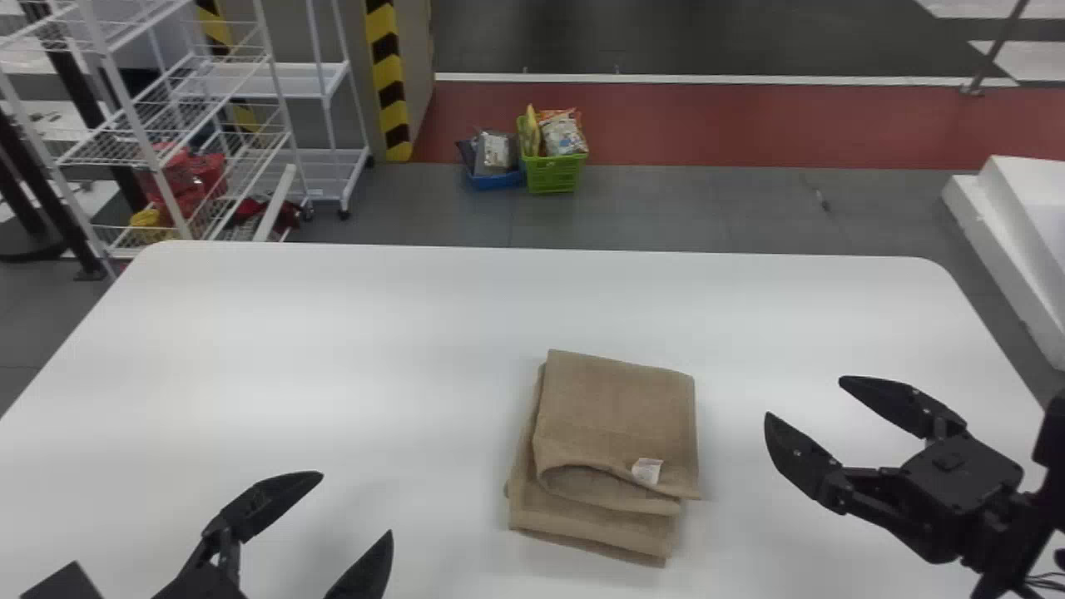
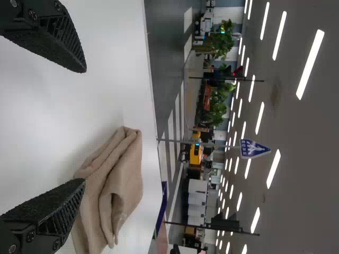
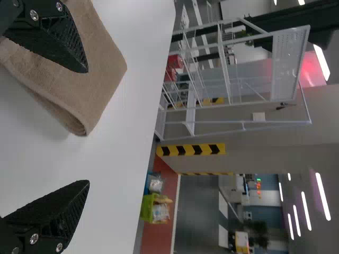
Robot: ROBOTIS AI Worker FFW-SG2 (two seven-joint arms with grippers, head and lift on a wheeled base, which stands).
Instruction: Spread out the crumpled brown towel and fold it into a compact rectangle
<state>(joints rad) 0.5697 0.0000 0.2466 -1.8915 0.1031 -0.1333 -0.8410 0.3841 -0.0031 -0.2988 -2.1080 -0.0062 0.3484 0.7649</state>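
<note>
The brown towel (image 1: 616, 416) lies folded in layers near the middle of the white table, its upper part skewed over the lower layers, with a rounded fold and a white tag at its near side. My left gripper (image 1: 354, 520) is open left of the towel at the near edge. To the towel's right, my right gripper (image 1: 803, 398) is open and apart from it. In the left wrist view the towel (image 2: 114, 185) lies beyond the open left gripper (image 2: 85, 124). The right wrist view has the towel (image 3: 79, 69) beyond the open right gripper (image 3: 88, 127).
The white table (image 1: 333, 333) carries the towel. Behind it on the floor are a green basket (image 1: 553, 173) and a blue one (image 1: 497, 180) with packages. White wire shelves (image 1: 183, 125) stand at the back left, and a white block (image 1: 1019, 225) is off the right edge.
</note>
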